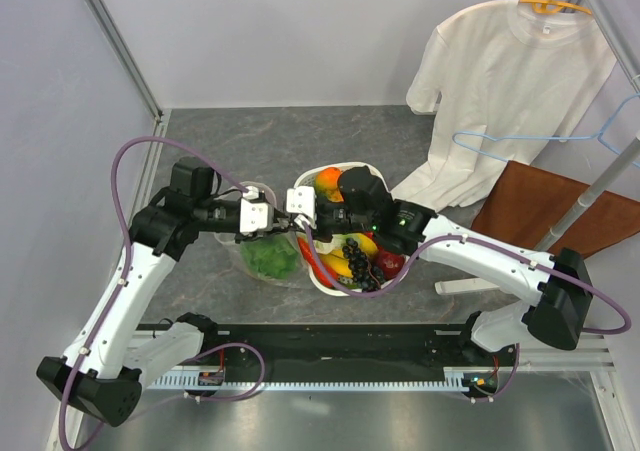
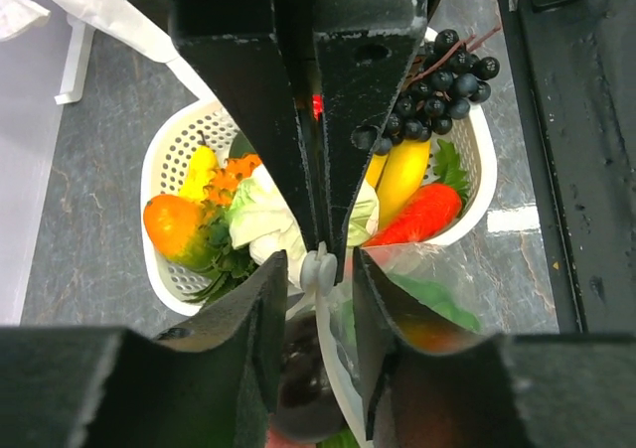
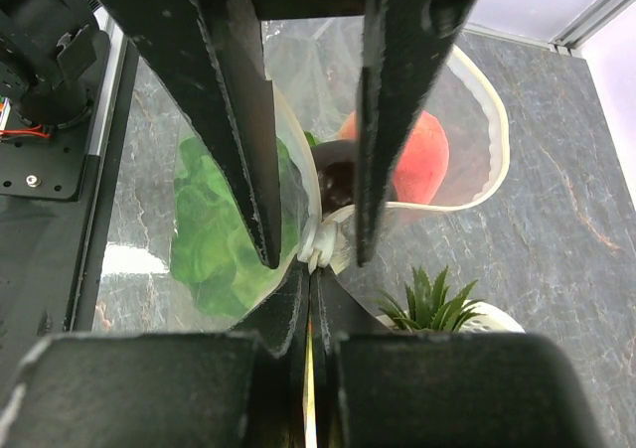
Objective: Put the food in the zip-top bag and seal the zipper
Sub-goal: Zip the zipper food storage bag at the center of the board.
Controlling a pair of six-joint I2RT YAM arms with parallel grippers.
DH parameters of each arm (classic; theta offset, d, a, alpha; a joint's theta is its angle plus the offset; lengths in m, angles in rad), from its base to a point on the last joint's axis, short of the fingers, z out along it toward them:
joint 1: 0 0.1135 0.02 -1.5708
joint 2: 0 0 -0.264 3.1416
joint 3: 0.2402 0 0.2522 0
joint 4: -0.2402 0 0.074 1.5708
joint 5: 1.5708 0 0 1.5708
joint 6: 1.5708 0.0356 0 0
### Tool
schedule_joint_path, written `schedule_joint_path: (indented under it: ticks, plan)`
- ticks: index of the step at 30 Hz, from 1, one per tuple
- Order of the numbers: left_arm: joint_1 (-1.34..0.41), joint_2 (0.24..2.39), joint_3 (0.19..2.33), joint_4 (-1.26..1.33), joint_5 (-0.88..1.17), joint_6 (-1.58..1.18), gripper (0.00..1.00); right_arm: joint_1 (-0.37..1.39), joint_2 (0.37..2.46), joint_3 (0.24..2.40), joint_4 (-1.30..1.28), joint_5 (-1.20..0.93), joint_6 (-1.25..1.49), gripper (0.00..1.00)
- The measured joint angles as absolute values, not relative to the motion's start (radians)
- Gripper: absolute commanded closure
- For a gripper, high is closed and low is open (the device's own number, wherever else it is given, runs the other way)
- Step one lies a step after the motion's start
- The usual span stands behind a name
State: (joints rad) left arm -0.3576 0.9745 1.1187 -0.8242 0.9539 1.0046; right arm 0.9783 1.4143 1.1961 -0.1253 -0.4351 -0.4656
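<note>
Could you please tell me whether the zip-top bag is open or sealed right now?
Open: the zipper of the zip-top bag curves in a wide loop in the right wrist view, with a peach and lettuce inside.

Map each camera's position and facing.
Top external: above and behind, looking down; left arm, right arm, left gripper and right gripper at the zip-top bag.
Left wrist: faces right gripper and white basket; own fingers at bottom.
Right wrist: faces left gripper and bagged lettuce; own shut fingers at bottom.
Both wrist views share the zipper.
</note>
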Motion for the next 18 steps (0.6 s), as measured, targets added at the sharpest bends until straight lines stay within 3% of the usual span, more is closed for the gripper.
schedule_joint_path:
  ticks: [7, 11, 18]
  plan:
    - [-0.367, 0.974, 1.119, -0.846, 0.923, 1.013, 0.92, 0.98, 1.408, 1.184, -0.118, -0.43, -0.467, 1.0]
    - [-0.363, 0.974, 1.119, -0.861, 0.916, 1.014, 0.98, 0.98, 1.394, 1.158, -0.102, -0.427, -0.473, 1.0]
    - [-0.278, 0.976, 1.119, -0.9, 0.923, 1.037, 0.98, 0.98, 1.34, 1.104, -0.072, -0.413, -0.488, 1.0]
